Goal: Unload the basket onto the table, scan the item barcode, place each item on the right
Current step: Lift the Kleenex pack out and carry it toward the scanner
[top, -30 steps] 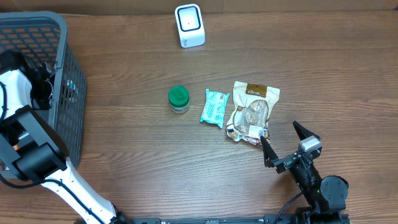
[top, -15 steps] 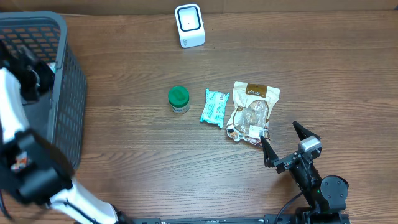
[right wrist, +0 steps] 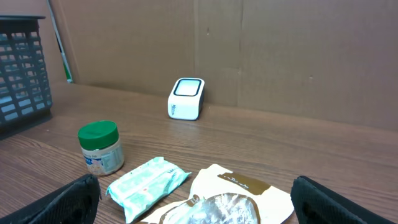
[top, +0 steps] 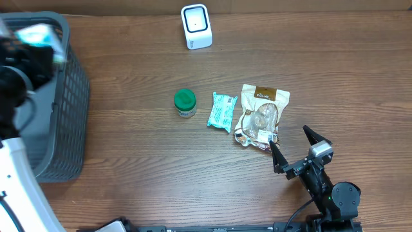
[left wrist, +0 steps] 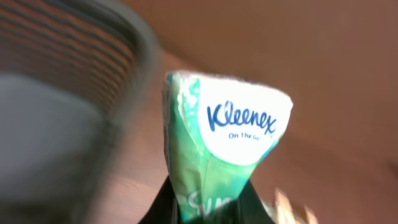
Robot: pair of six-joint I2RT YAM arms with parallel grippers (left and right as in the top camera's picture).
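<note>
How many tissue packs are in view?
2. One pack lies on the table between the jar and the snack bag; the other pack is held by the left gripper, beside the basket. More may be hidden inside it.

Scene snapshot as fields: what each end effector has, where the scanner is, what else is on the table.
left end effector: shut on green-and-white Kleenex tissue pack, by the dark grey plastic basket
right end effector: open, empty, near clear snack bag with brown header
scanner: small white box scanner, far side of table
also on table: green-lidded jar; teal tissue packet
</note>
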